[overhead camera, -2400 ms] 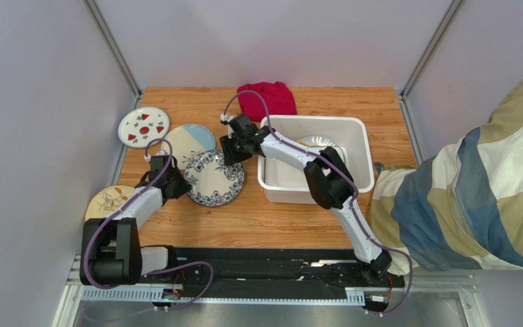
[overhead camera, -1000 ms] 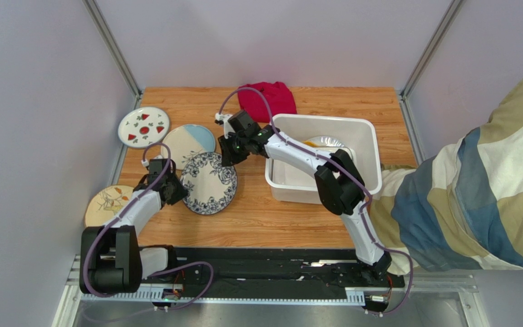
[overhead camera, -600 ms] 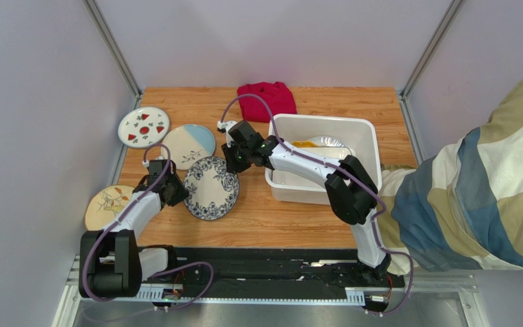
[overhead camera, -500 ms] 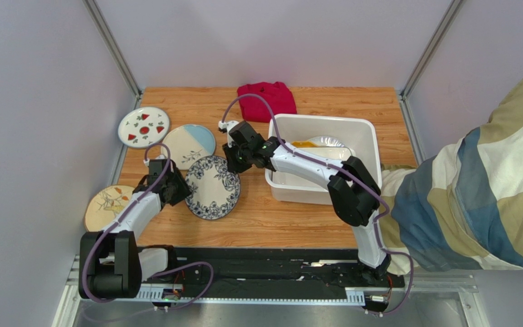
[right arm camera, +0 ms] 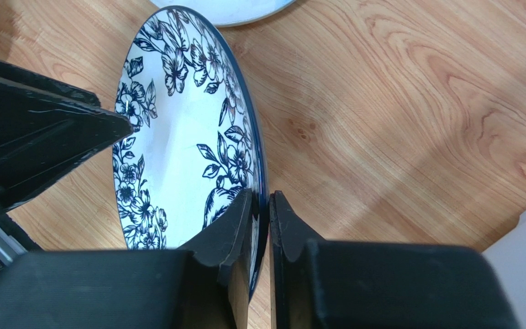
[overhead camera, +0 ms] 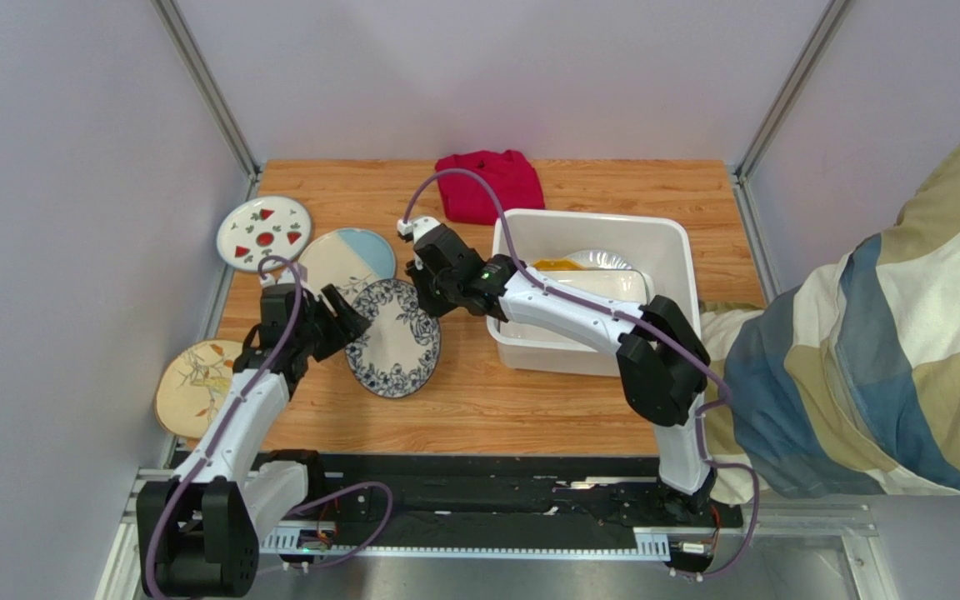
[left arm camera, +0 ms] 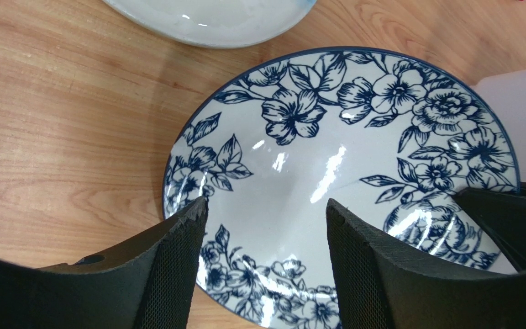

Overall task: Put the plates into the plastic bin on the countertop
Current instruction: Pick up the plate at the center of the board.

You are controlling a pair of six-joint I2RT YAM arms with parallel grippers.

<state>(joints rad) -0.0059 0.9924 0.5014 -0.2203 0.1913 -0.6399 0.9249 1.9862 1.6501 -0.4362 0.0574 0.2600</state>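
Observation:
The blue floral plate (overhead camera: 394,338) stands tilted on the countertop (overhead camera: 535,400), left of the plastic bin (overhead camera: 585,219). My right gripper (overhead camera: 430,300) is shut on the plate's right rim; in the right wrist view the gripper (right arm camera: 262,200) pinches the dark blue edge of the plate (right arm camera: 176,137). My left gripper (overhead camera: 350,320) is open at the plate's left edge. In the left wrist view the gripper (left arm camera: 266,205) has its fingers spread over the plate (left arm camera: 327,151), holding nothing. A white plate (overhead camera: 594,261) and a yellow plate (overhead camera: 556,264) lie in the bin.
A strawberry-print plate (overhead camera: 264,233), a cream-and-blue plate (overhead camera: 347,260) and a cream plate with a leaf sprig (overhead camera: 195,381) lie at the left. A folded red cloth (overhead camera: 488,181) sits at the back. A large patterned cloth lies right of the bin.
My left gripper has opened and let go of the floral plate's left edge. My right gripper has closed on the right rim, and the plate has tipped up more steeply.

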